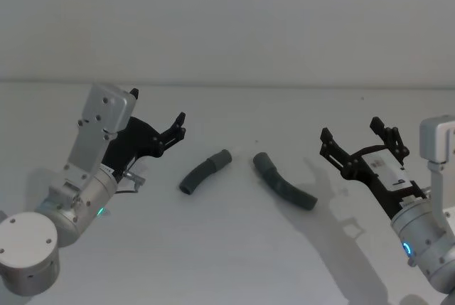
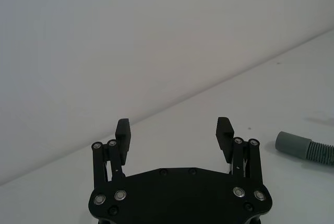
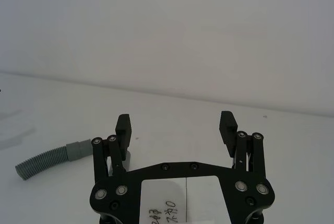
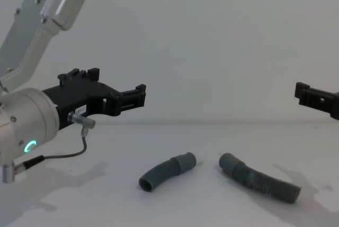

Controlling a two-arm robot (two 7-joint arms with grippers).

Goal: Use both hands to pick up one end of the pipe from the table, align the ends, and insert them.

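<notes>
Nothing done yet. Short hose piece (image 1: 205, 171) and long hose piece (image 1: 283, 181) lie on desk (image 1: 227, 255), cuffs close, not joined. My left gripper (image 1: 179, 125), right gripper (image 1: 350, 129) hang either side, fingers (image 2: 123, 130) wide apart, empty. Still must grab, line up, push.

I run this from afar, and past my left claw (image 2: 174, 125) and right claw (image 3: 175, 117) there is a bare, pale wall (image 1: 227, 20), evenly lit. Behind both claws it meets the matte white table (image 1: 234, 269) in one straight seam (image 1: 227, 84). A tiny dark speck (image 3: 264, 117) sits on the tabletop ahead of the right claw. The light is soft. Blurred grey shadows (image 1: 341, 223) lie on the table below the right claw, and fainter ones lie beneath the left claw.
</notes>
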